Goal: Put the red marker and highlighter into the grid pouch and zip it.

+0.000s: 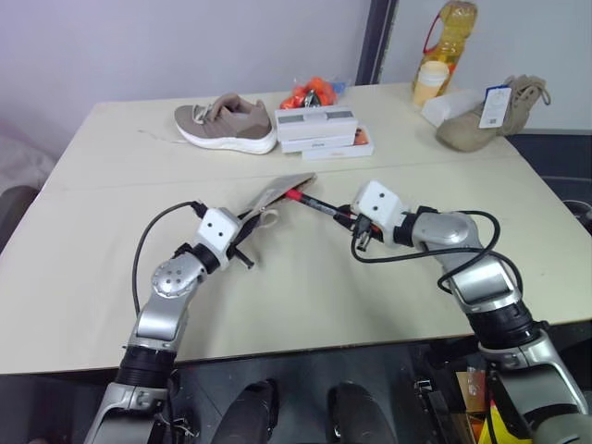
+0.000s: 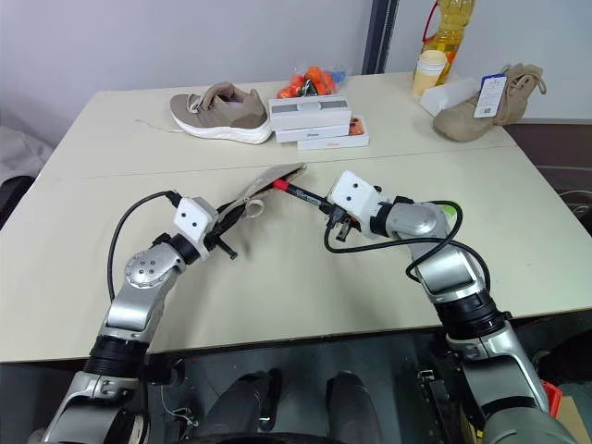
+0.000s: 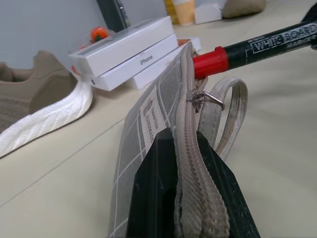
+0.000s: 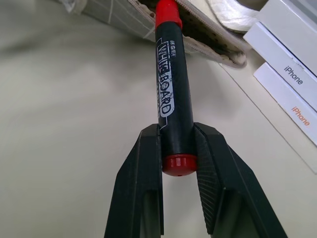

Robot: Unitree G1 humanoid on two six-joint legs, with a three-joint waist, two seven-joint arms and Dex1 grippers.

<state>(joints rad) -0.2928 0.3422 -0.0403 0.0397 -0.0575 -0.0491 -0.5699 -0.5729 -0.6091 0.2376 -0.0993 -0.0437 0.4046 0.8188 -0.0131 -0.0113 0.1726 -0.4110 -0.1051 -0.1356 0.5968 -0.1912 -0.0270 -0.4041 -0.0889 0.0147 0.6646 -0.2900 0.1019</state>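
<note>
Now: 1 red marker (image 4: pixel 169 84) in right gripper (image 4: pixel 177 163), 1 grid pouch (image 3: pixel 148 124) pinched by left gripper (image 3: pixel 185 198).

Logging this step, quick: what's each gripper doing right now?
Left gripper: shut on the grid pouch, at its zipper edge.
Right gripper: shut on the red marker, its red tip at the pouch's opening.

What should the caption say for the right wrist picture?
Right gripper pokes the red-capped black whiteboard marker into the grey grid fabric pouch.
</note>
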